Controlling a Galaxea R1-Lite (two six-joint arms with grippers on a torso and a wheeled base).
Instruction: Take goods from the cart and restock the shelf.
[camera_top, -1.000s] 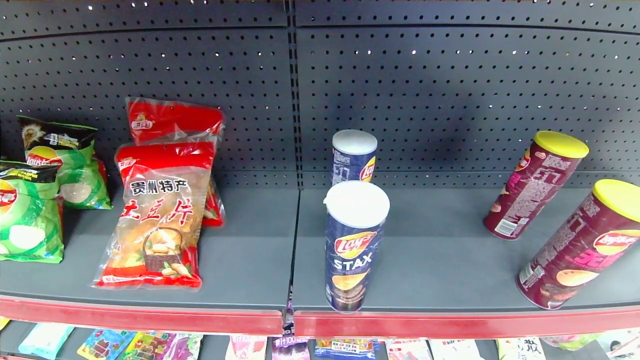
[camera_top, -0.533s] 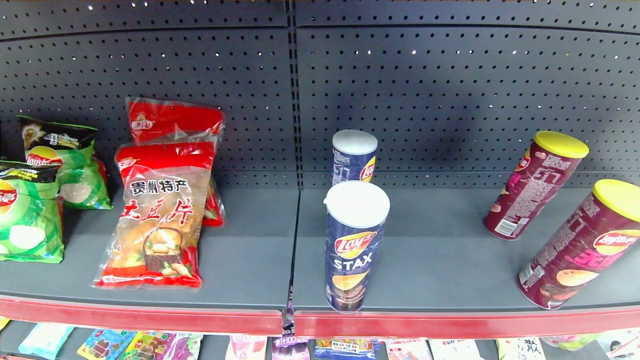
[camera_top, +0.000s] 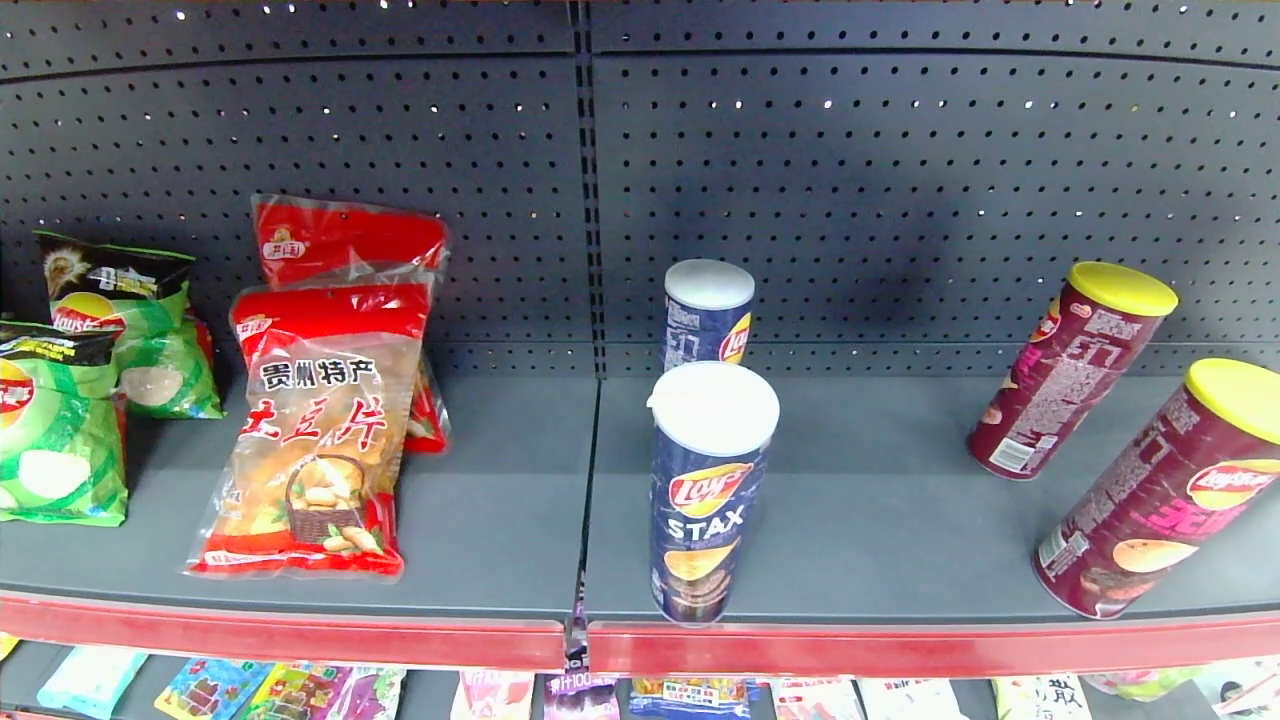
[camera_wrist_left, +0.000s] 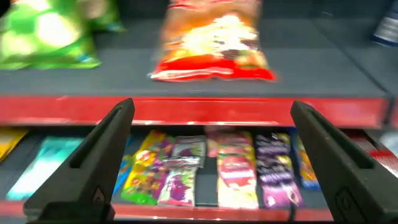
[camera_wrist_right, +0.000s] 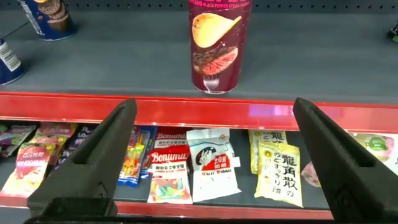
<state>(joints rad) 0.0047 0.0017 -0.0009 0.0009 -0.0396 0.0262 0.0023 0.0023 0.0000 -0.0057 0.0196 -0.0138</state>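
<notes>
Left pincer (camera_wrist_left: 211, 104), right pincer (camera_wrist_right: 214, 102), both spread empty, red-edged shelf (camera_wrist_right: 323, 62), maroon can (camera_wrist_right: 214, 43) upright

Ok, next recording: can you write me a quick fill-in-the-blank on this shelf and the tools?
The front blue can has a ____ lid.
The nearer maroon can has a ____ lid.
The left tool and the right tool both stand ____, holding nothing.
Missing words: white; yellow; open.

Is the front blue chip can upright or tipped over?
Upright. The front blue chip can stands on its base by the shelf's red front edge, white lid on top.
</notes>
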